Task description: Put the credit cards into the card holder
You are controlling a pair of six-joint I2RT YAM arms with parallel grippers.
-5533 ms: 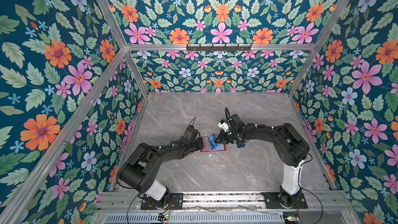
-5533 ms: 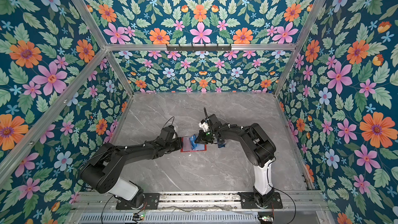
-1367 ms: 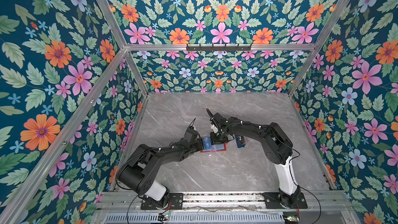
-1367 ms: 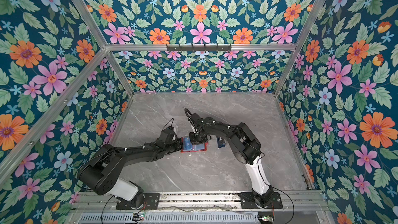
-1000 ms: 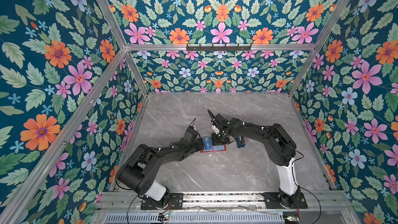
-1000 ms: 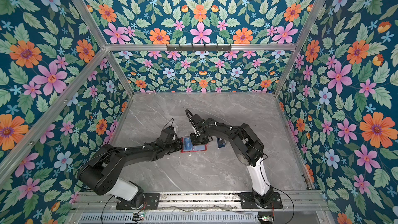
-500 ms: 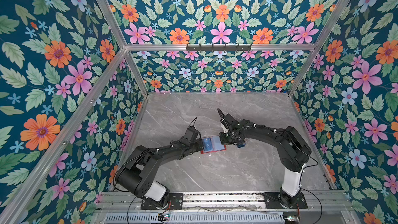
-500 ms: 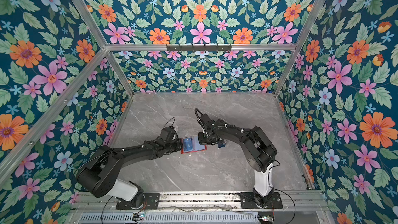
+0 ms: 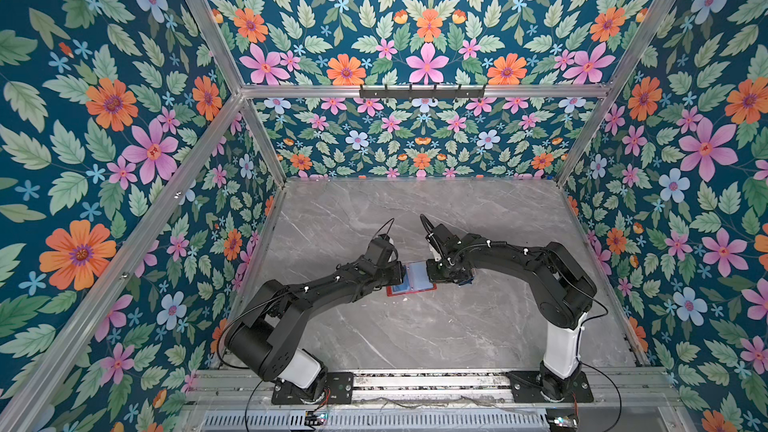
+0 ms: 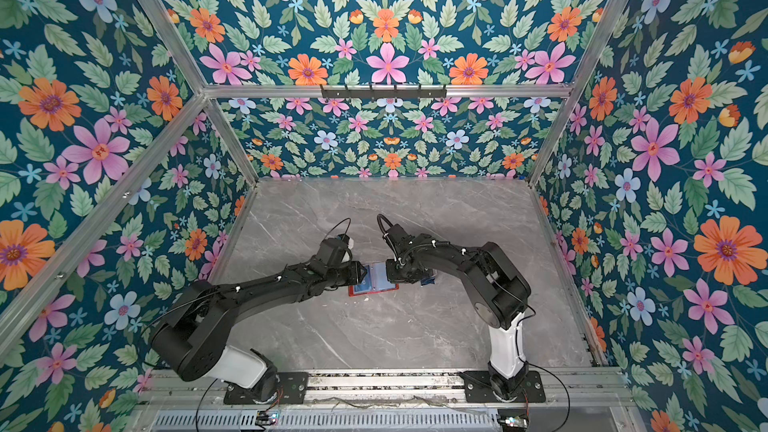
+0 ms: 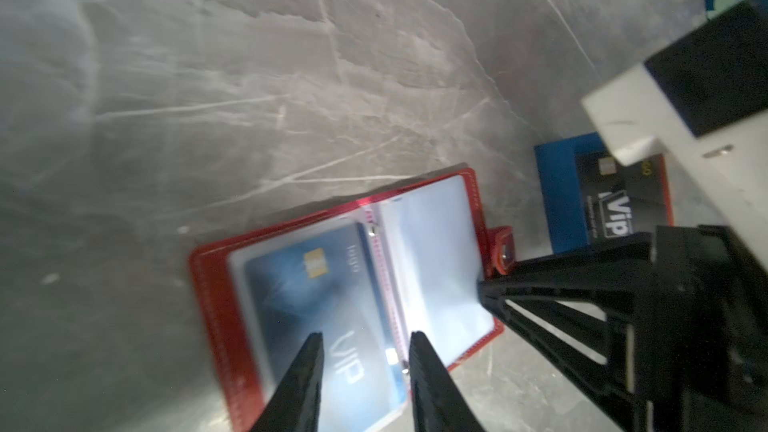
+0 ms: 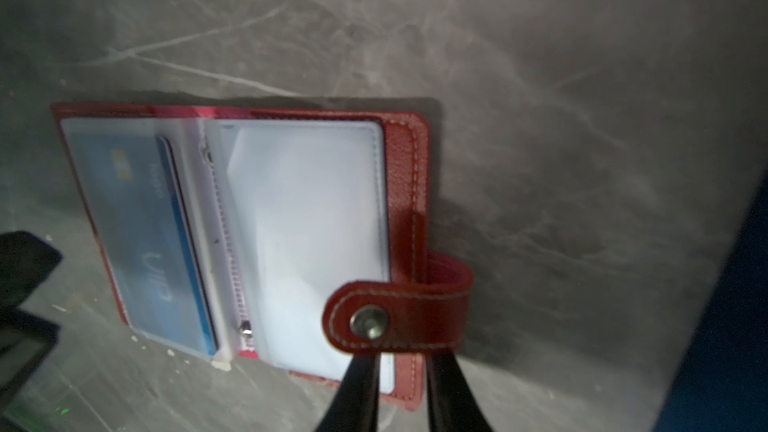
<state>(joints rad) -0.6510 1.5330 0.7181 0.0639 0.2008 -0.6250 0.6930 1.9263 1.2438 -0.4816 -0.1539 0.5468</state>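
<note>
The red card holder (image 9: 409,289) (image 10: 372,290) lies open on the table, with clear sleeves showing in the wrist views (image 11: 216,284) (image 12: 403,168). A blue credit card (image 11: 307,297) (image 12: 141,222) sits inside one sleeve. My left gripper (image 11: 365,336) (image 9: 401,274) hangs open just above that card, holding nothing. My right gripper (image 12: 401,361) (image 9: 430,272) is at the holder's opposite edge, jaws a little apart, tips tucked under the snap tab (image 12: 395,313). A dark credit card (image 11: 611,197) lies on a red one (image 11: 667,197) in the blue tray (image 11: 557,193).
The blue tray stands just beyond the holder's tab side, mostly under my right arm in both top views (image 9: 466,281). Floral walls enclose the grey marble table (image 9: 415,334) on three sides, with a metal rail (image 9: 415,380) along the front.
My left gripper has opened over the blue card. My right gripper has pulled back from above the holder's middle to its tab edge.
</note>
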